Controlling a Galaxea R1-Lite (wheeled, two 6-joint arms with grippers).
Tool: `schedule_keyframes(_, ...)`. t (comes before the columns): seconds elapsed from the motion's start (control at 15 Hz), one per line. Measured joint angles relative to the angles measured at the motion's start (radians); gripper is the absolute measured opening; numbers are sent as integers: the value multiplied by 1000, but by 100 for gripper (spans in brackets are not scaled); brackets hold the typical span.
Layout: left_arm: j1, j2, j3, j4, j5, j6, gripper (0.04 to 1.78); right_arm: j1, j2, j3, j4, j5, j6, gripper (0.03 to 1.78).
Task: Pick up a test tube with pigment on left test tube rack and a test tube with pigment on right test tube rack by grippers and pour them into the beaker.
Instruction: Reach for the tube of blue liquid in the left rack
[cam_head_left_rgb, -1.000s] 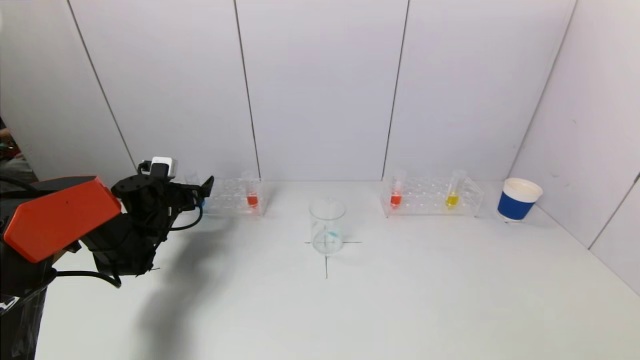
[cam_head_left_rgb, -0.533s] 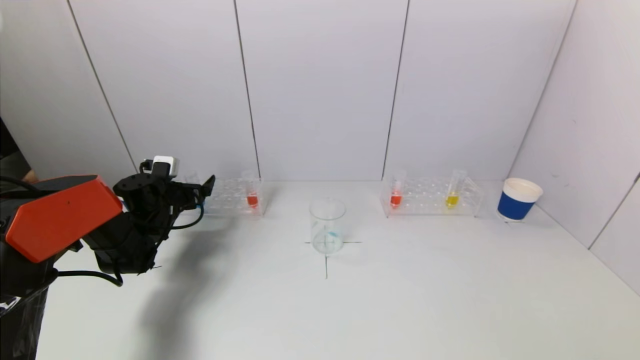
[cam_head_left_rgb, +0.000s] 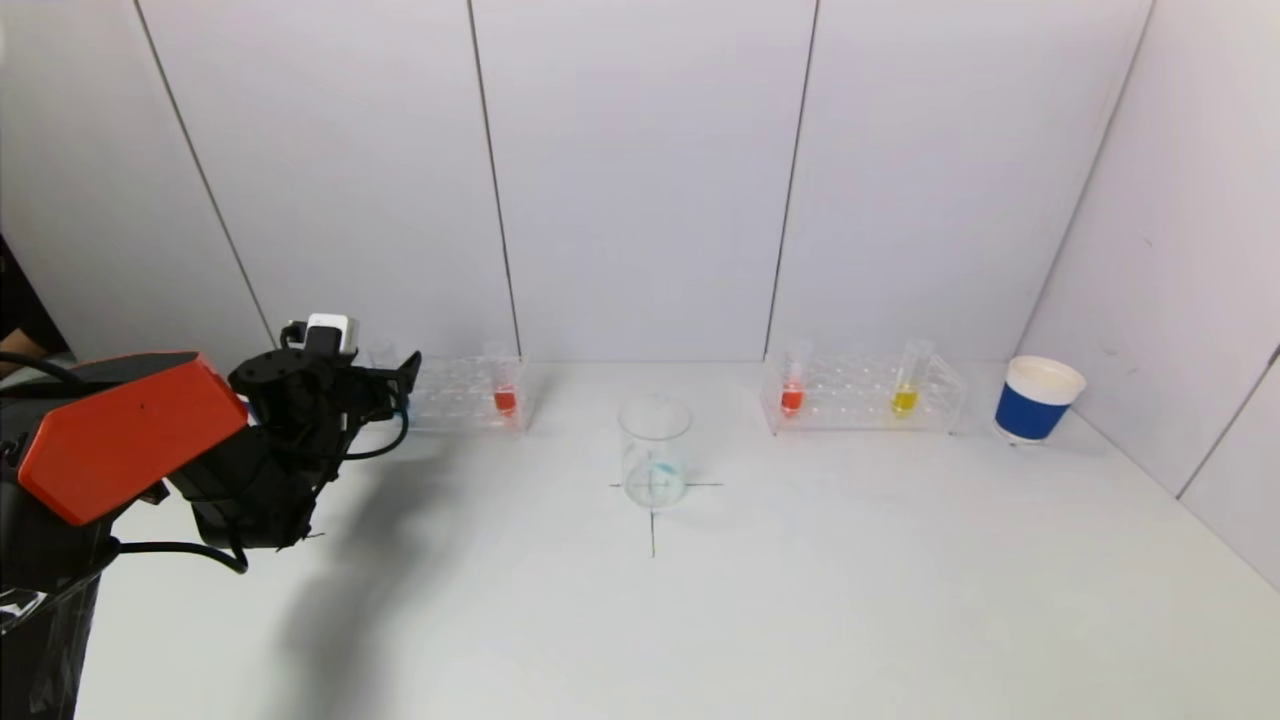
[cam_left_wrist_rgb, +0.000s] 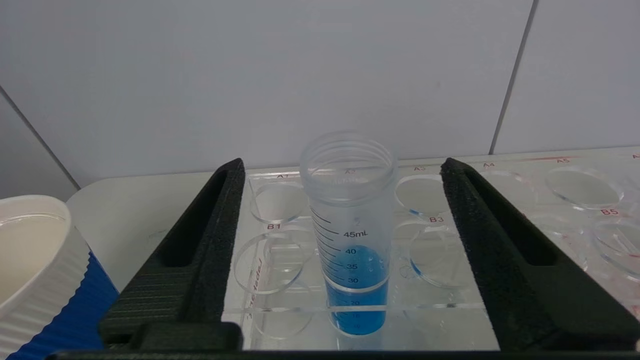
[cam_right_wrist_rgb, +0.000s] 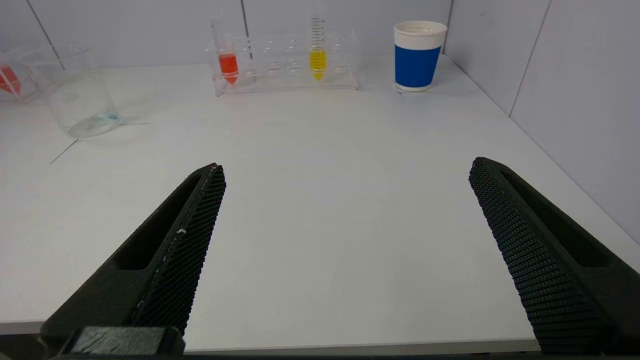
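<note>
I have barely begun: my left gripper (cam_left_wrist_rgb: 345, 250), fingers spread and not touching, straddles the blue tube (cam_left_wrist_rgb: 350, 235) standing in the left rack (cam_head_left_rgb: 460, 395), nothing lifted or poured into the beaker (cam_head_left_rgb: 655, 450) (right gripper (cam_right_wrist_rgb: 345, 260) idles open, near side).

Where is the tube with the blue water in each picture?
Head view: the clear plastic test tube with blue liquid is hidden behind the left pincer at the left clear rack's end.
Left wrist view: the tube stands centred between that pincer's open fingers.
Right wrist view: not in it.
Shared landmark: the left clear rack, seen in head and left wrist views.
</note>
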Motion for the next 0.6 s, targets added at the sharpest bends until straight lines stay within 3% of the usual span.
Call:
schedule_keyframes(0.27,0,4,-4,-2,1,0,59,0,0,0,0,0,0,177)
schedule_keyframes(0.33,-1,5,-4,-2,0,0,49,0,0,0,0,0,0,177)
schedule_keyframes(0.6,0,7,-4,-3,0,0,44,0,0,0,0,0,0,177)
